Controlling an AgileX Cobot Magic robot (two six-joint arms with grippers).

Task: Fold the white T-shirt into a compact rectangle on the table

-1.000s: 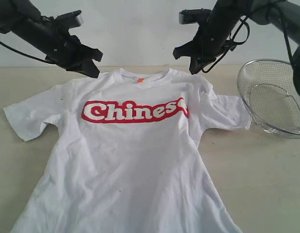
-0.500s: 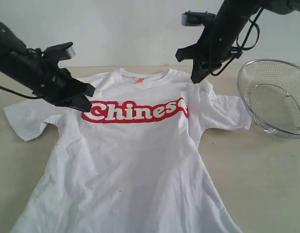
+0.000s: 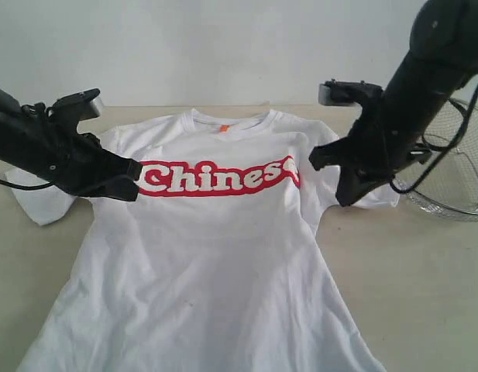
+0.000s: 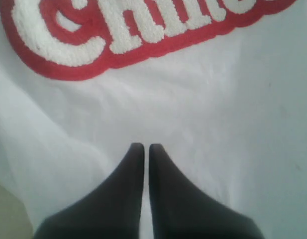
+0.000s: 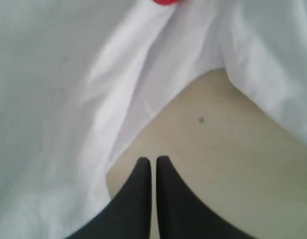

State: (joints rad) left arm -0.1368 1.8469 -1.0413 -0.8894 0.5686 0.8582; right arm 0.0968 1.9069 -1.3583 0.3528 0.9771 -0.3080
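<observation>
- Left gripper (image 4: 146, 147) and right gripper (image 5: 153, 159) are both pinched shut, holding nothing.
- White T-shirt (image 3: 215, 263) lies flat, face up, on the table (image 3: 424, 294).
- Shut jaws may only push and bunch the cloth.
- Right arm (image 3: 413, 93) is near the wire basket (image 3: 463, 186) and could bump it.
- Chest letters (image 3: 215, 178) read "Chines"; a fold seems to hide the end.

Left fingers (image 4: 127, 184) and right fingers (image 5: 139, 196) pressed together.

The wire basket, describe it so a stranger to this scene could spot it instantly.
Start at the beige table with the white T-shirt spread across it. At the exterior view's right edge, past the shirt, sits the wire basket. It alone is round, see-through metal mesh.
</observation>
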